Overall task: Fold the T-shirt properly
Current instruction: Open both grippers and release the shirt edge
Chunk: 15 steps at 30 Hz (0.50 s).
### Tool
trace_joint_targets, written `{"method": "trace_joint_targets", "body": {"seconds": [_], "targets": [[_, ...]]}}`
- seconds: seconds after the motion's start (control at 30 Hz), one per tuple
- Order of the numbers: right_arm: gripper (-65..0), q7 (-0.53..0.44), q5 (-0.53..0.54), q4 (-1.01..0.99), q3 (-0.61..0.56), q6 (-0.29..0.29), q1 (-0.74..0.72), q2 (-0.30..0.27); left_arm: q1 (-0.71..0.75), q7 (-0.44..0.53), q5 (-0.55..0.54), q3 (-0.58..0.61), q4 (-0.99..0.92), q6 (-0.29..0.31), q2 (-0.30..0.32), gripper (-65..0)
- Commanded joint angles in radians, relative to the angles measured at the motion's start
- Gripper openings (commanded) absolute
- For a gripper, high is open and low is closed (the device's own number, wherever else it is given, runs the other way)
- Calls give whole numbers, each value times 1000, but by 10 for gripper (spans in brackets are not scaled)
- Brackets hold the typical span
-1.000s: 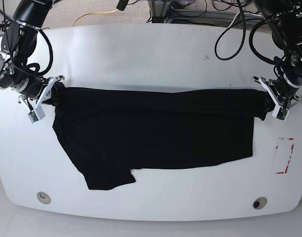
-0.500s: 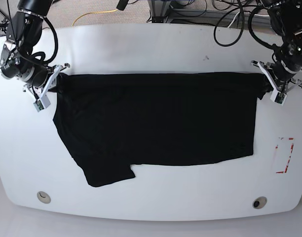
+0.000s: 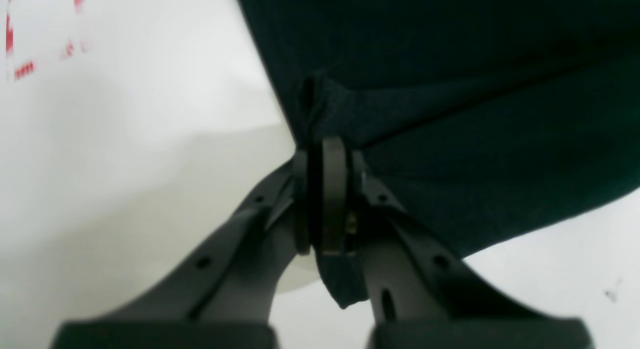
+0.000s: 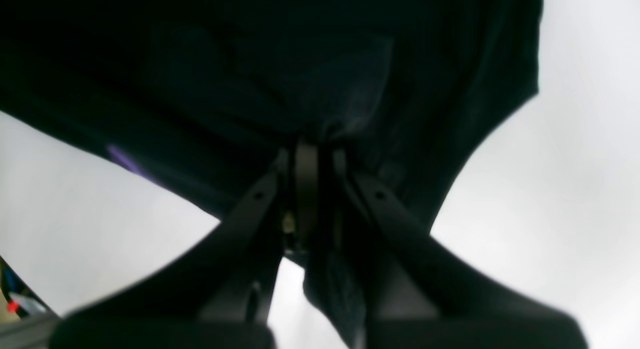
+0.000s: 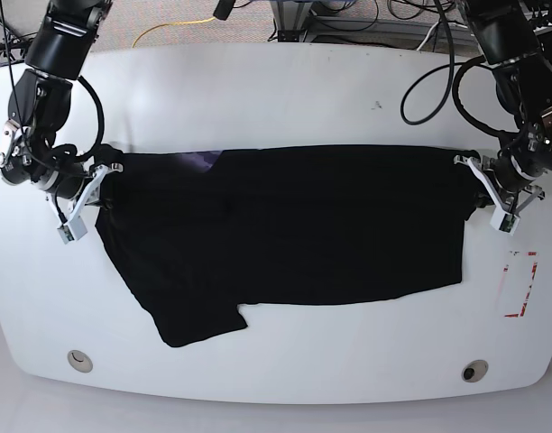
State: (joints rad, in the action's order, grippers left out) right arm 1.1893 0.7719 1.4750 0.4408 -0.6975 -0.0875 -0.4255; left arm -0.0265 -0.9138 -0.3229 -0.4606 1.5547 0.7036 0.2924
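Your white rounded desk (image 5: 276, 81) carries large black soft-fabric T-shirt (image 5: 285, 230), spread wide across middle, one sleeve toward near edge. Your left gripper (image 5: 489, 185) pinches shirt's top corner on one side; your right gripper (image 5: 94, 185) pinches opposite corner. Small purple patch (image 5: 204, 159) peeks at far hem.

I see bare counter (image 5: 285, 90) behind and in front of the shirt (image 5: 285, 225); cables (image 5: 420, 63) hang behind.

The large black fabric T-shirt's (image 5: 285, 225) far edge now shows a purple patch (image 5: 204, 160), drawn back nearer than a half-second ago.
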Motion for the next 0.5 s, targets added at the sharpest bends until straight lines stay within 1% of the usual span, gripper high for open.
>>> {"method": "trace_joint_targets", "body": {"seconds": [0.0, 0.03, 0.1, 0.2, 0.27, 0.3, 0.33, 0.4, 0.43, 0.47], "targets": [[-650, -53, 1, -24, 5, 0, -14, -25, -19, 40, 0, -4, -6, -5, 15, -649], [-650, -65, 1, -32, 5, 0, -14, -25, -19, 55, 0, -4, -13, -5, 15, -649], [-625, -78, 1, -53, 5, 6, -14, -25, -19, 85, 0, -4, -32, -5, 17, -647], [-528, -85, -4, -109, 5, 9, -33, -26, -22, 112, 1, 0, -93, -5, 21, -644], [-449, -85, -45, -122, 5, 9, -36, -31, -23, 114, 12, 0, -118, -5, 23, -642], [-401, -85, -75, -122, 6, 9, -38, -40, -23, 114, 29, 0, -125, -5, 23, -626], [-365, -85, -99, -121, 6, 9, -38, -43, -25, 112, 48, 0, -130, -5, 23, -604], [-247, -85, -176, -121, 6, 9, -41, -46, -31, 111, 103, 9, -138, -5, 15, -492], [-219, -85, -193, -119, 6, 8, -41, -46, -36, 111, 115, 15, -141, -5, 15, -453], [-173, -85, -216, -118, 6, 2, -41, -46, -48, 111, 133, 27, -147, -5, 15, -379]]}}
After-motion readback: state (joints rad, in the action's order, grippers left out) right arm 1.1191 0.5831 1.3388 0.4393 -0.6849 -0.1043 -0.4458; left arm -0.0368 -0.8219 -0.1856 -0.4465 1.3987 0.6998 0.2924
